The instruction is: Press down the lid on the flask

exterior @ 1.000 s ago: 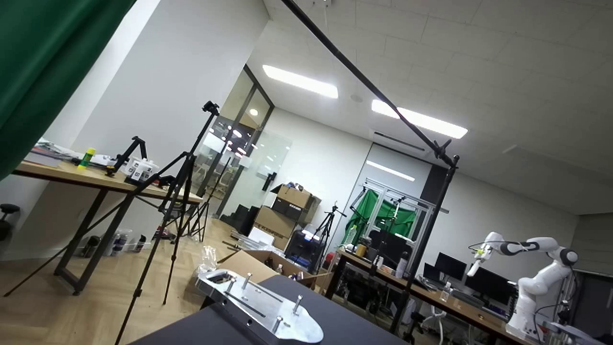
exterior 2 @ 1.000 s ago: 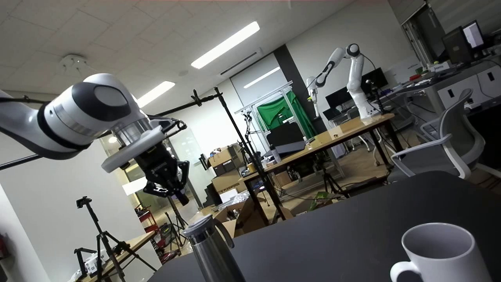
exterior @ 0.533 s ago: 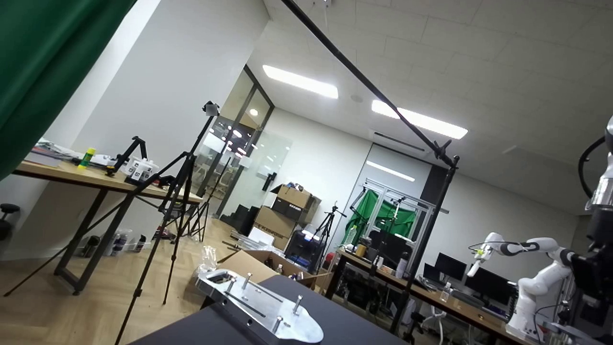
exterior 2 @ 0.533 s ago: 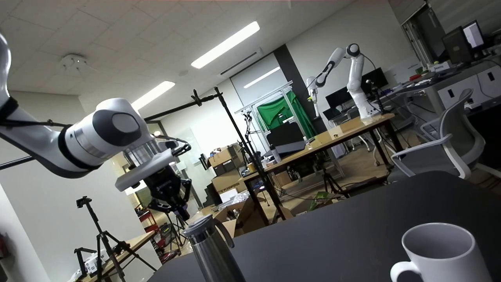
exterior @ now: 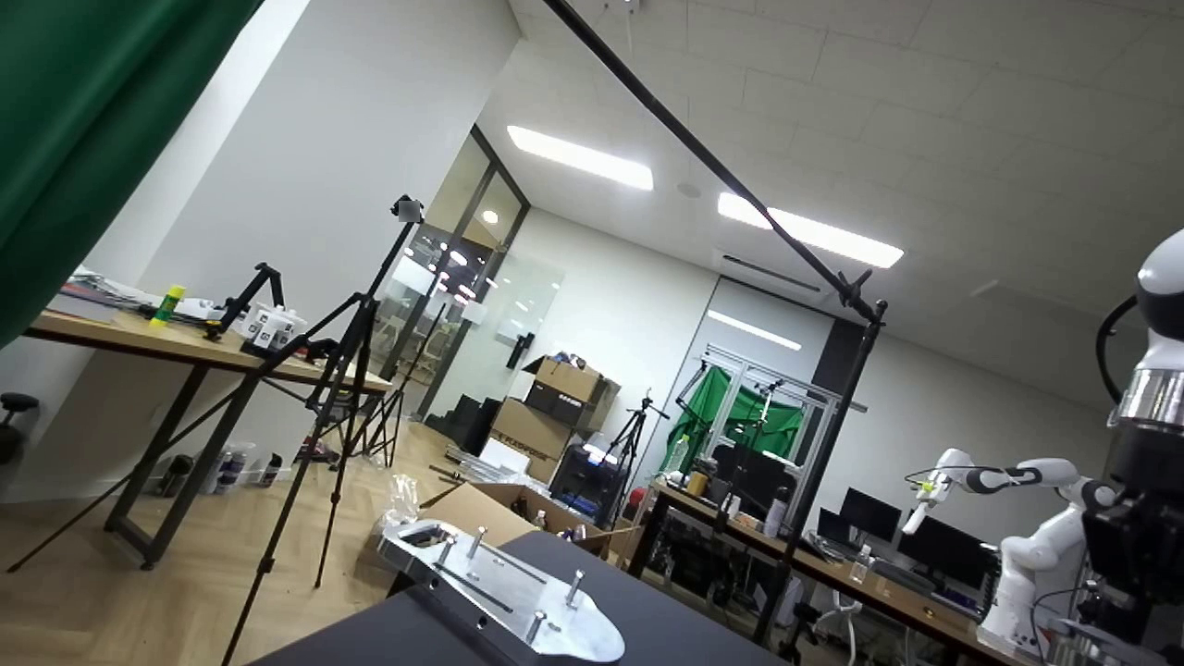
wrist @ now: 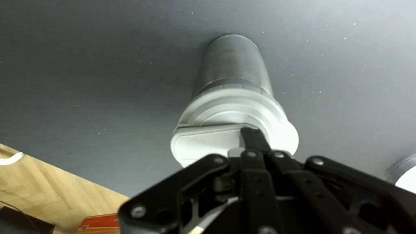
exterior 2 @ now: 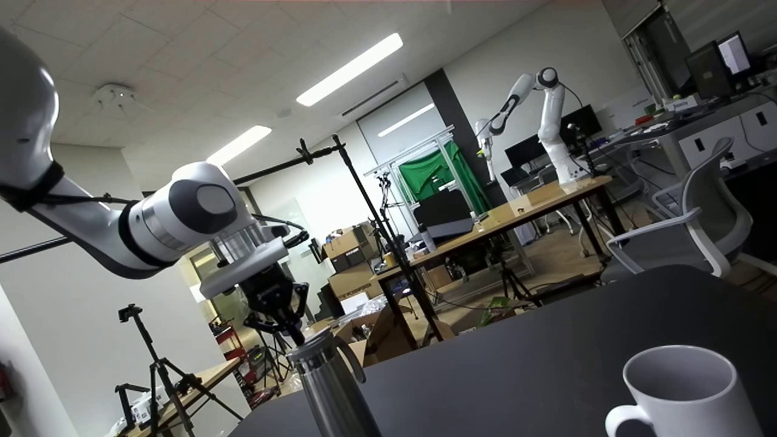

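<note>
Pincer (exterior 2: 297, 340) pressed together, at the lid (exterior 2: 315, 348) of the flask (exterior 2: 339, 397).
In an exterior view it slants over the lid's left side; touching or not, I can't tell. Best push slowly, straight down near the middle, so the flask won't tip. Behind runs the edge of the worktop (exterior 2: 504, 364); far right, well apart, stands a mug (exterior 2: 692, 400), leaving room.

Dk tbl (exterior 2: 498, 370) carries flask (exterior 2: 335, 394) & white mug (exterior 2: 698, 416), mug at flask's 3 o'clock, well apart, in an exterior view; metal plate (exterior: 499, 583) w/ bolts (exterior: 574, 589) sits approx. 7 o'clock in an exterior view.
</note>
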You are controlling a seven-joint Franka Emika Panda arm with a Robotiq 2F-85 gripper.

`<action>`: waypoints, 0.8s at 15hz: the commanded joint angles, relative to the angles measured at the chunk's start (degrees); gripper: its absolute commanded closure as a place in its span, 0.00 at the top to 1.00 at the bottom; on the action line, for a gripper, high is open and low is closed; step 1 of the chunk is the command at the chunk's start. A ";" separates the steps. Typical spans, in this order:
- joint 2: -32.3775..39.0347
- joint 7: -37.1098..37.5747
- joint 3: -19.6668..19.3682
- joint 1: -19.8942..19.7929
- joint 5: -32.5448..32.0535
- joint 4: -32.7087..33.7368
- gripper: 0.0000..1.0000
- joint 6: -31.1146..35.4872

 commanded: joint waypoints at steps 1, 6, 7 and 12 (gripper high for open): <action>2.34 -1.13 0.70 -1.06 0.80 2.29 0.00 -1.47; 3.04 -0.23 0.80 -0.53 -0.83 2.97 0.00 -4.68; 3.29 0.42 0.73 -0.29 -1.90 3.14 0.00 -5.83; 4.84 2.16 0.62 0.58 -6.47 4.67 0.00 -8.43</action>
